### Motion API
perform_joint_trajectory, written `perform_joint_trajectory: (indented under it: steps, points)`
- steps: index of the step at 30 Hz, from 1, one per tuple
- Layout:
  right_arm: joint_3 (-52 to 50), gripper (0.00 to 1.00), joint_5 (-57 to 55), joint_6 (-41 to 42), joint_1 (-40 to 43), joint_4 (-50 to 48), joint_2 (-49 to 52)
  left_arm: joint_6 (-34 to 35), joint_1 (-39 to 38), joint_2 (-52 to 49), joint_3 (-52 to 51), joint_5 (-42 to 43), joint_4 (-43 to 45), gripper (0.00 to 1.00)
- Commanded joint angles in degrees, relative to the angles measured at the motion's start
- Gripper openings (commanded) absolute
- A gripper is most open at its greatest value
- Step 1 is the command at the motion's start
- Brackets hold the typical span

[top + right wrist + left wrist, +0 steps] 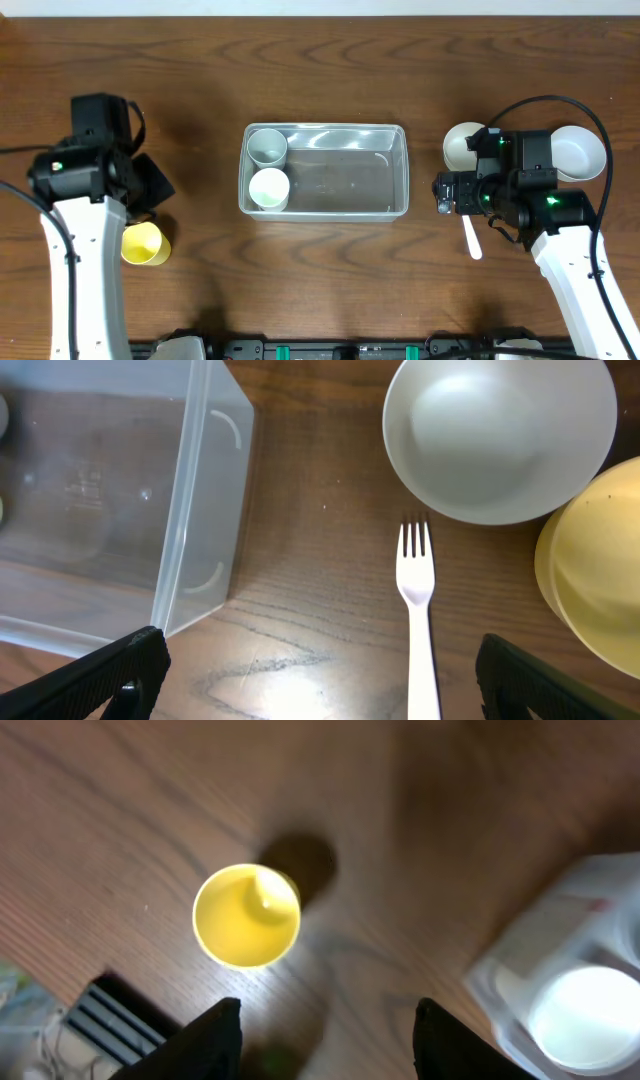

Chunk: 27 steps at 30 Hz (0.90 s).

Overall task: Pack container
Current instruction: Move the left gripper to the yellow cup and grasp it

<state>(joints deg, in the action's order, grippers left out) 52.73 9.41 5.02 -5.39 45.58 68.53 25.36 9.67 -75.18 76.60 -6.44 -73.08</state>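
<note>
Nearest, left of the container (398, 172): a yellow cup (145, 244), with the left claw (328, 1012) hovering close by, released and empty. Nearest on its right, a fork (472, 240) lies under the released, empty right claw (320, 650). The container sits mid-desk (320, 60), with a white cup (269, 188) and a pale cup (267, 146) inside its left end. Three bowls (580, 152) lie farther right.
</note>
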Motion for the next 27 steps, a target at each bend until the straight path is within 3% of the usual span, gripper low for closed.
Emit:
perform_joint_trajectory:
  steps: [1,15,27]
  points:
    - [0.9,0.99,-0.2,0.1,-0.2,0.0,0.1,0.9,2.7,-0.3,-6.1,-0.3,3.3,0.60]
    - [0.9,0.99,-0.2,0.1,-0.2,0.1,0.1,-0.9,6.8,-0.6,-23.8,3.2,18.0,0.66]
    - [0.9,0.99,-0.2,0.1,-0.2,0.5,0.1,-0.9,6.8,-6.1,-27.0,2.8,23.5,0.66]
